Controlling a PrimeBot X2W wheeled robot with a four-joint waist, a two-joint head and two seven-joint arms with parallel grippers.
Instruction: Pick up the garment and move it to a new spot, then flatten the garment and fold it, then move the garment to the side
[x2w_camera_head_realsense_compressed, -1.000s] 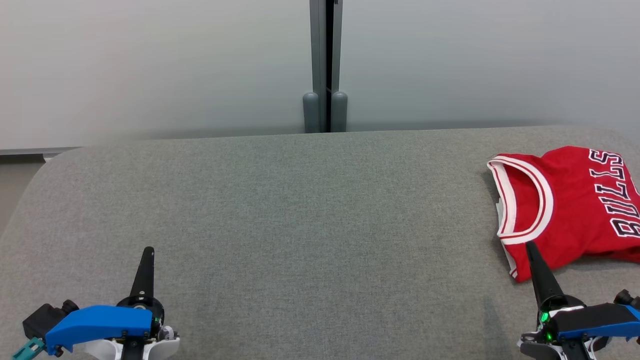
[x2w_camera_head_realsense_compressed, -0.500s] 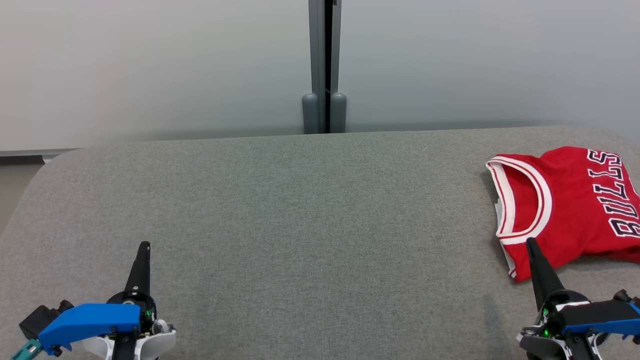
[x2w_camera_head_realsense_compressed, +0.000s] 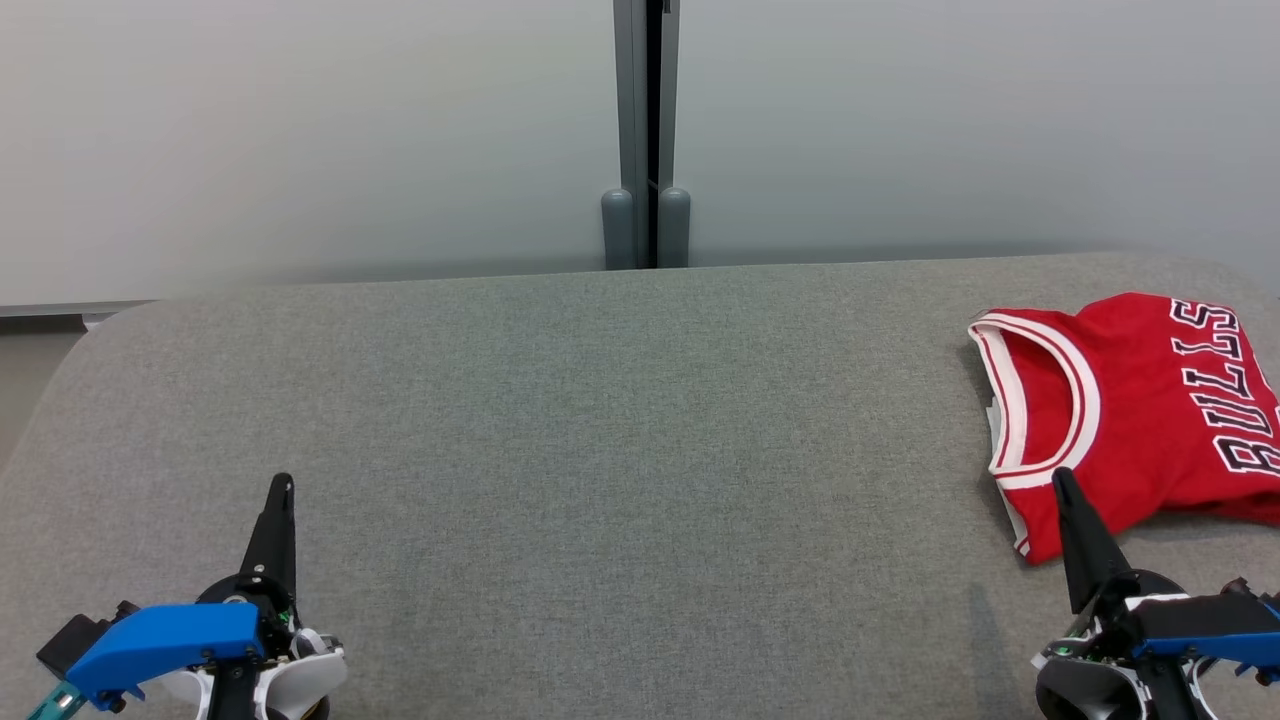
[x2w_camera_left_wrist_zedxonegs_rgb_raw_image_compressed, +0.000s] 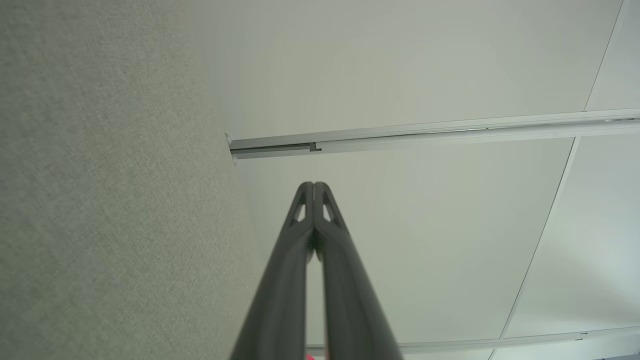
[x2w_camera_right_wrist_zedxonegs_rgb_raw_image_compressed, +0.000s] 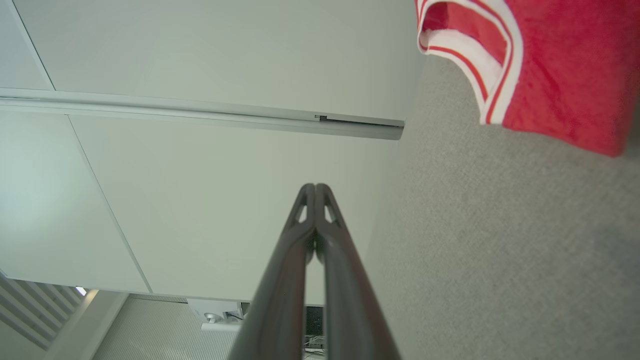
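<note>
The garment (x2w_camera_head_realsense_compressed: 1140, 410) is a red jersey with white trim and black-and-white letters, folded and lying at the far right of the grey table (x2w_camera_head_realsense_compressed: 620, 420). Its trimmed edge shows at the top right of the right wrist view (x2w_camera_right_wrist_zedxonegs_rgb_raw_image_compressed: 545, 65). My right gripper (x2w_camera_head_realsense_compressed: 1062, 477) is shut and empty at the lower right, its tip just in front of the jersey's near edge. In its own wrist view the right gripper (x2w_camera_right_wrist_zedxonegs_rgb_raw_image_compressed: 315, 187) has both fingers pressed together. My left gripper (x2w_camera_head_realsense_compressed: 283, 483) is shut and empty at the lower left, far from the jersey; its fingers meet in the left wrist view (x2w_camera_left_wrist_zedxonegs_rgb_raw_image_compressed: 313, 185).
Pale wall panels stand behind the table, joined by a grey post (x2w_camera_head_realsense_compressed: 647, 130). The table's rounded left corner (x2w_camera_head_realsense_compressed: 90, 340) and back edge bound the grey cloth surface.
Both grippers have stayed almost where they were in the head view. The jersey lies where it was, and both grippers stay shut.
</note>
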